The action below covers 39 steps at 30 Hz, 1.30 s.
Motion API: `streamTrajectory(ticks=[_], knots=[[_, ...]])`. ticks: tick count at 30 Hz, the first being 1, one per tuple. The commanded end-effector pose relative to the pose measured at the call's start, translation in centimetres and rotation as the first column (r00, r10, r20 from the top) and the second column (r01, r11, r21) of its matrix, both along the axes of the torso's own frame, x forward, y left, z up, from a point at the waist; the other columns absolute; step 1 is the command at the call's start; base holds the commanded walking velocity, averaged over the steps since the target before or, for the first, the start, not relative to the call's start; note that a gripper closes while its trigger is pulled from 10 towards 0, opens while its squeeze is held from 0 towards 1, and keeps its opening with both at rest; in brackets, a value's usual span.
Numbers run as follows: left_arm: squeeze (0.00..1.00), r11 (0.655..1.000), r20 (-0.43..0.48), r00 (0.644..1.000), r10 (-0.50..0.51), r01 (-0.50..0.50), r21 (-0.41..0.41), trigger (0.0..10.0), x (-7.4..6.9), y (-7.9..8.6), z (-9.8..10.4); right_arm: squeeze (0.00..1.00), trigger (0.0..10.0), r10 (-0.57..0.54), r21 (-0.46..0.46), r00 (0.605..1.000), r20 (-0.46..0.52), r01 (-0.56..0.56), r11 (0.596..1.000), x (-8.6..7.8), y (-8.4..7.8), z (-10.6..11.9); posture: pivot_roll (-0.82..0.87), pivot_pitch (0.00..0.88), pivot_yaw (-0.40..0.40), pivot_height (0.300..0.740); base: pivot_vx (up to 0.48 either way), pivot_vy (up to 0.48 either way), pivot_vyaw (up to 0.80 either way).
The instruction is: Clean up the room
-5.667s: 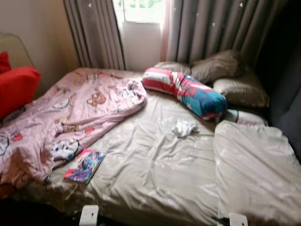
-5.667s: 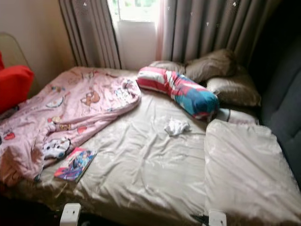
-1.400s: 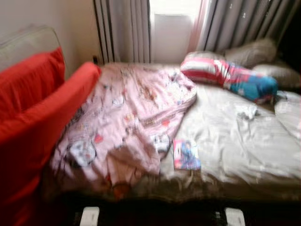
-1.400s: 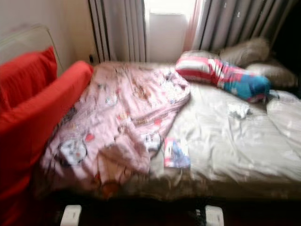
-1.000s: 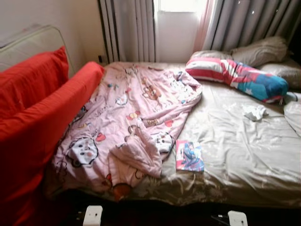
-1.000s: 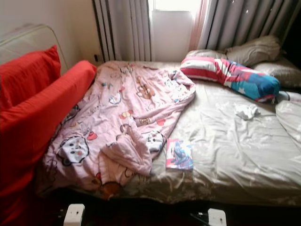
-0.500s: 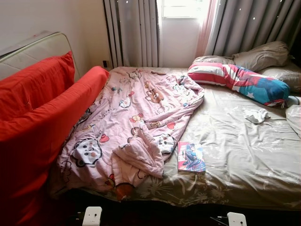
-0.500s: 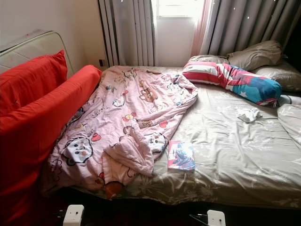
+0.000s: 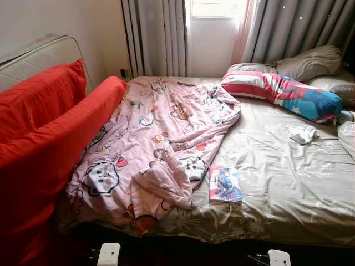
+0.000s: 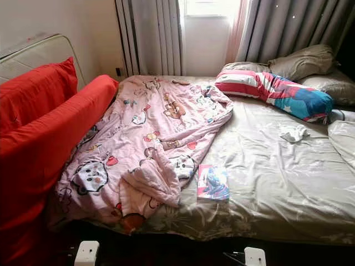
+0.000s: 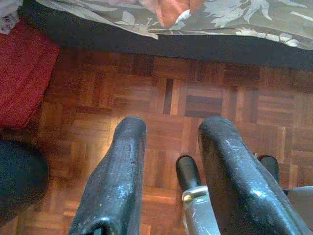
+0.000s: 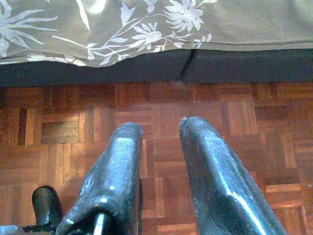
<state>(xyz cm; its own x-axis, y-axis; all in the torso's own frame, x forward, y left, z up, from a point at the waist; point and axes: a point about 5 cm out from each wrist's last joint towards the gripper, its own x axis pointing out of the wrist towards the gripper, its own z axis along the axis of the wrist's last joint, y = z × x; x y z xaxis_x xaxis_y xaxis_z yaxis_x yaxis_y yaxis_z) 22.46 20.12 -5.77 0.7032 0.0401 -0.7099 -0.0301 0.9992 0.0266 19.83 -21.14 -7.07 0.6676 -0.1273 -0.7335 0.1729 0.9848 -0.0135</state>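
Observation:
A bed with a grey-beige floral sheet (image 9: 277,183) lies before me. A crumpled pink cartoon blanket (image 9: 158,138) covers its left half. A colourful book (image 9: 224,184) lies flat near the front edge, beside the blanket. A small white cloth (image 9: 304,134) sits on the sheet at the right. A red, white and blue bolster (image 9: 283,95) lies across the head of the bed. Both arms hang low over the parquet floor: my left gripper (image 11: 173,125) and right gripper (image 12: 160,126) are open, holding nothing.
A red sofa with a red cushion (image 9: 44,133) presses against the bed's left side. Grey pillows (image 9: 308,62) and curtains (image 9: 158,36) stand at the back under a window. The bed's overhanging sheet (image 12: 146,34) hangs just ahead of the grippers.
The camera has swung left over the last seconds, bringing the red sofa into view, and has sharpened. Blanket, book, cloth and bolster lie where they were.

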Motion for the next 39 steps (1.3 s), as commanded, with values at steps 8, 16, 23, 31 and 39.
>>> streamTrajectory(ticks=[8, 16, 23, 31, 39], knots=[[0.0, 1.0, -0.017, 1.0, 0.006, -0.006, -0.003, 10.0, -0.36, 0.22, -0.21, 0.0, 10.0, 0.01, -0.005, 1.0, -0.004, -0.01, 1.0, -0.06, -0.02, -0.03, -0.07, 0.04, 0.017, 0.74, 0.263, 0.0, 0.0], [0.0, 1.0, -0.017, 1.0, 0.006, -0.006, -0.002, 10.0, -0.36, 0.22, -0.21, 0.0, 10.0, 0.01, -0.004, 1.0, -0.005, -0.01, 1.0, -0.06, -0.01, -0.03, -0.07, 0.041, 0.017, 0.74, 0.268, 0.0, 0.0], [0.0, 1.0, -0.018, 1.0, 0.006, -0.006, -0.003, 10.0, -0.36, 0.23, -0.21, 0.0, 10.0, 0.007, -0.002, 1.0, -0.002, -0.007, 1.0, -0.05, -0.01, -0.03, -0.07, 0.041, 0.017, 0.74, 0.266, 0.0, 0.0], [0.0, 1.0, -0.018, 1.0, 0.005, -0.005, -0.002, 10.0, -0.36, 0.24, -0.21, 0.0, 10.0, 0.006, 0.0, 1.0, 0.0, -0.006, 1.0, -0.05, 0.01, -0.02, -0.07, 0.04, 0.017, 0.74, 0.269, 0.0, 0.0], [0.0, 1.0, -0.018, 1.0, 0.003, -0.003, -0.001, 10.0, -0.39, 0.25, -0.22, 0.0, 10.0, -0.001, 0.004, 1.0, 0.002, 0.001, 1.0, -0.08, 0.02, -0.04, -0.07, 0.037, 0.02, 0.74, 0.268, 0.0, 0.0]])
